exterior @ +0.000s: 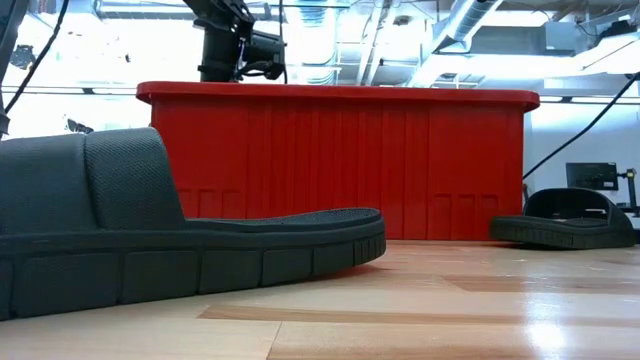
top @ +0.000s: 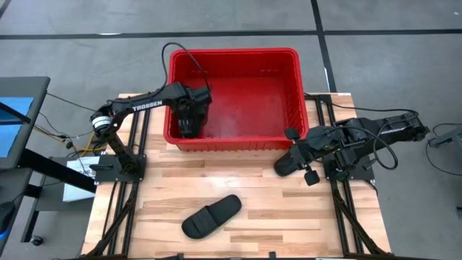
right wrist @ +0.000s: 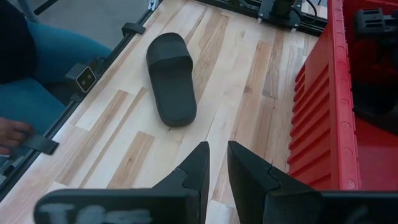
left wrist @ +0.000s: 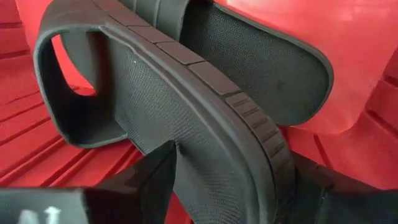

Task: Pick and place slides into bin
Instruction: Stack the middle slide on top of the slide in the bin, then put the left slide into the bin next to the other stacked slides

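The left gripper [top: 189, 115] hangs inside the bin [top: 289, 101] at its left end, upper centre of the high view, fingers spread wide about the sole edge of a slide [left wrist: 186, 106]; another slide lies behind it. The right gripper [right wrist: 216, 165] hovers at centre right, fingers nearly together and empty, above a third slide [top: 289, 162] just outside the bin. A fourth slide [top: 211, 215] lies at lower centre of the table [top: 253, 180]. These look light, foam-soft, matte and grippy — pinching the strap or the sole's edge should hold.
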